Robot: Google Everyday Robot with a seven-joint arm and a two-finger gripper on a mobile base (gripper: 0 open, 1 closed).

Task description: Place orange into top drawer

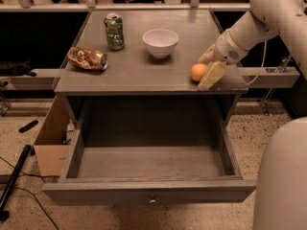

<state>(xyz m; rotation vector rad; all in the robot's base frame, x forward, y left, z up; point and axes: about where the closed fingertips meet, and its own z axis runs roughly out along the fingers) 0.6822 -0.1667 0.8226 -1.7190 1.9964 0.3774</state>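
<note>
The orange (197, 72) rests on the grey cabinet top (139, 71) near its front right corner. My gripper (203, 74) reaches in from the right on the white arm and is open. One cream finger (212, 75) lies along the orange's right front side, and the other shows just behind the orange. The top drawer (148, 191) is pulled fully out below the cabinet top. Its inside is bare and its small round knob (152, 200) faces me.
A white bowl (160, 42) stands at the middle of the top. A green can (114, 31) is at the back left and a shiny gold-brown can (87, 58) at the left edge. A cardboard box (50, 143) sits on the floor to the left. The robot's white body (283, 176) fills the lower right.
</note>
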